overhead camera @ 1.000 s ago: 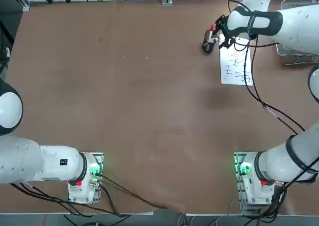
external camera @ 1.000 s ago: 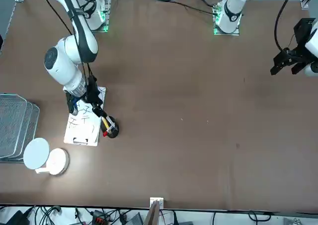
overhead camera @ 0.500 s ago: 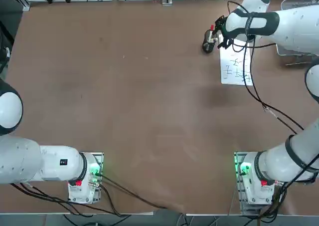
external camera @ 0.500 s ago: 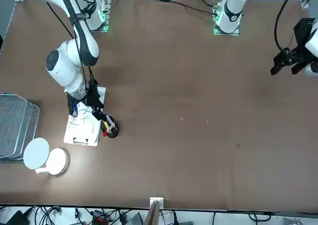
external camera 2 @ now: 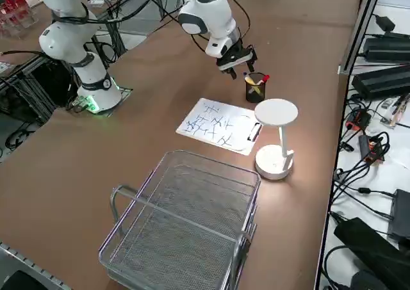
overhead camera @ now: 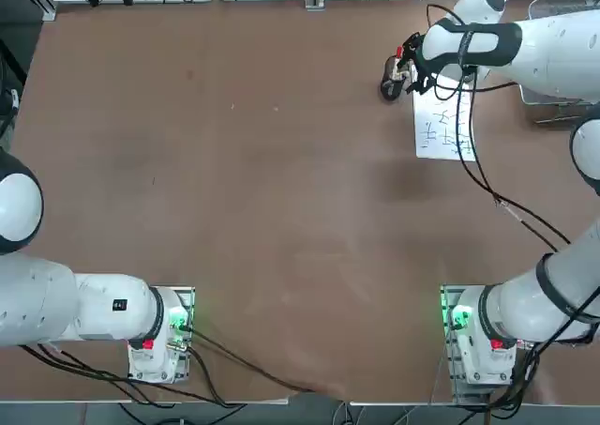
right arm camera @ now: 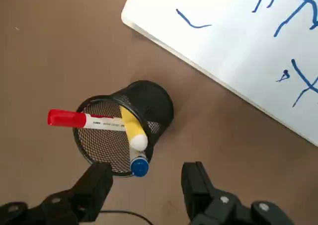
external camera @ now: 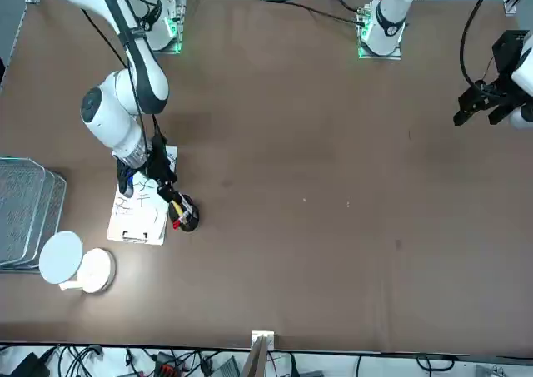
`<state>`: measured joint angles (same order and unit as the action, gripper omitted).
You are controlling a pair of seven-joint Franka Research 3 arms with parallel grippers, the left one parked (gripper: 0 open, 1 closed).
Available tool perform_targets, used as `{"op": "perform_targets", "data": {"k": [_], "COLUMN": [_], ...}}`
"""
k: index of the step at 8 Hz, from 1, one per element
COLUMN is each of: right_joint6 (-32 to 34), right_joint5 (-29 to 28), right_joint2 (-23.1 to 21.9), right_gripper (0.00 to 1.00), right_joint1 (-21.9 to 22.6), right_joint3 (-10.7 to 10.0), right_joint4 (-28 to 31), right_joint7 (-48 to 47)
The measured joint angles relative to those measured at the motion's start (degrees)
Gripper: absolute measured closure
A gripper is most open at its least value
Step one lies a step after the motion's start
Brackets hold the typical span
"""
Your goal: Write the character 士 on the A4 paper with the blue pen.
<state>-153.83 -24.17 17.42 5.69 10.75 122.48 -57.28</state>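
The blue pen (right arm camera: 139, 166), a thin pale-barrelled stick with a blue cap, is standing in the black mesh cup (right arm camera: 124, 128) at lower left of the wrist view. I am hovering my right tool (right arm camera: 146, 181) above, released and empty; I am judging the fingers should straddle that cap alone, clear of the red-topped marker (right arm camera: 82, 119).

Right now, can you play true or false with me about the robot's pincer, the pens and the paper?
1. The right pincer is open above the black mesh cup. True.
2. The pincer is holding the blue pen. False: it holds nothing; the blue pen stands in the cup.
3. A red-topped pen is in the cup too. True.
4. The A4 paper is blank. False: it has blue writing on it.
5. The cup stands on the paper. False: it stands on the table beside it.
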Motion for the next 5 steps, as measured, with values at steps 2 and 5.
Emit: {"op": "perform_targets", "data": {"k": [2, 5], "right_joint6": [-0.4, -1.0], "right_joint5": [-0.1, -0.2], "right_joint2": [0.1, 1.0], "right_gripper": [0.19, 0.24], "right_joint1": [0.0, 0.0], "right_joint3": [0.0, 0.0], "right_joint4": [0.0, -0.1], "right_joint7": [0.0, 0.0]}}
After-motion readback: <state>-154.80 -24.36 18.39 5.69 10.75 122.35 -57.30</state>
